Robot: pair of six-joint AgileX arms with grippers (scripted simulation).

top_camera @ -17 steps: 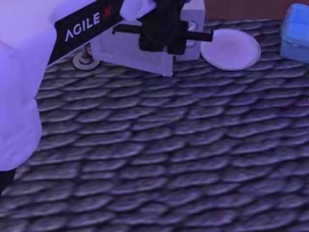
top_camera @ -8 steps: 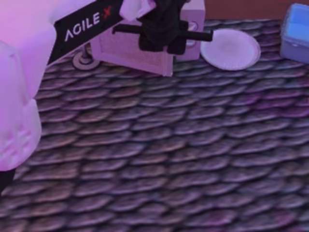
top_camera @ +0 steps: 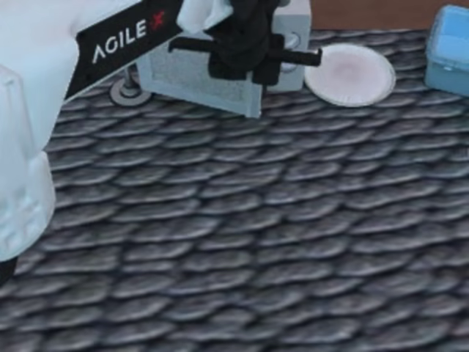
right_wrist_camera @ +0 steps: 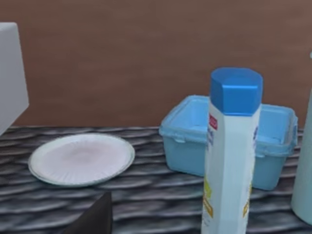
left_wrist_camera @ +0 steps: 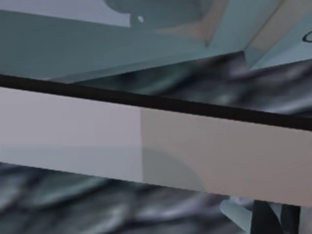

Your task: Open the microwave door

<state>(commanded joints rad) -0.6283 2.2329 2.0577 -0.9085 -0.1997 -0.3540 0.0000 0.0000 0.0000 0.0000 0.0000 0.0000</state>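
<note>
The white microwave (top_camera: 297,18) stands at the table's far edge, one silver knob showing beside the arm. Its door (top_camera: 194,81), a white panel with a grey mesh window, is swung out from the front and stands ajar. My left gripper (top_camera: 245,70) hangs over the door's free edge and is shut on it. In the left wrist view the door's edge (left_wrist_camera: 146,141) crosses the picture very close. My right arm is out of the top view. Only a dark part of the right gripper (right_wrist_camera: 95,217) shows in its wrist view.
A round white plate (top_camera: 349,73) lies right of the microwave, and a light blue box (top_camera: 448,51) sits at the far right. A small round-based object (top_camera: 128,89) stands left of the door. The right wrist view shows a blue-capped white bottle (right_wrist_camera: 229,156) near the box (right_wrist_camera: 180,141).
My left arm has drawn slightly leftward, and the door's hinge-side end has stayed where it was. The door's free corner has hardly shifted.
</note>
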